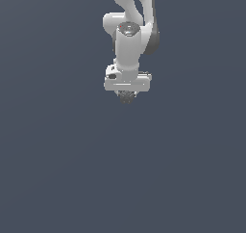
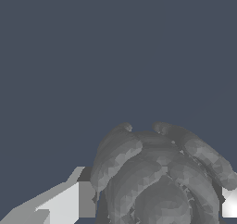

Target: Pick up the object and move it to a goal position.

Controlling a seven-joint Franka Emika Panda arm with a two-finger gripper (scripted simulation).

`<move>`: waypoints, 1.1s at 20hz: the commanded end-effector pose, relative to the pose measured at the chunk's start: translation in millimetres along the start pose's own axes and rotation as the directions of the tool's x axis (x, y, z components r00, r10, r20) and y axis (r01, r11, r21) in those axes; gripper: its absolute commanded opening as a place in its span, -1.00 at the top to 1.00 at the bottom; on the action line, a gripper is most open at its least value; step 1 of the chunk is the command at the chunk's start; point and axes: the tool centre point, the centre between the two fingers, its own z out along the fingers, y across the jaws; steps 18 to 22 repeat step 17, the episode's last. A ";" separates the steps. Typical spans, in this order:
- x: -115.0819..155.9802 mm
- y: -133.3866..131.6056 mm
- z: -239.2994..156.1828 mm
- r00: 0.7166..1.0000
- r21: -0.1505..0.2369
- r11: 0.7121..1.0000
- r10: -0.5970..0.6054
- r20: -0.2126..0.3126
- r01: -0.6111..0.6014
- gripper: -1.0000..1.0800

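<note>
The object (image 1: 126, 97) is a small dark grey lump with a bumpy, speckled skin. In the exterior view it sits right under the white end effector (image 1: 127, 95), tucked up against its underside, and it is much narrower than the white block above it. Only its lower half peeks out.

In the wrist view the object (image 2: 159, 177) looks big because the camera is close. It is made of rounded, ridged folds, a bit like a curled-up shell. A pale finger (image 2: 65, 202) presses on one side of it and a bright bit of the other finger (image 2: 230, 202) shows at the other side. The lump sits between the two fingers and touches them, so the end effector is clenched around the object.

Above the end effector, the white arm (image 1: 129, 34) goes straight up and out of the top of the exterior view. It has a round joint with a dark cap near the middle.

All around is a flat blue-grey surface (image 1: 57, 169). It looks the same on the exterior view's left, on the exterior view's right, near and far. I cannot tell if the object is lifted off the surface or resting on it, because no shadow or edge shows.
</note>
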 end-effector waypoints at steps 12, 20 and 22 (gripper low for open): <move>-14.0 -58.9 -64.7 1.000 0.001 1.000 0.000 0.001 0.000 1.00; -13.2 -61.8 -67.5 1.000 0.002 1.000 0.000 0.001 0.000 1.00; -13.2 -61.8 -67.5 1.000 0.002 1.000 0.000 0.001 0.000 1.00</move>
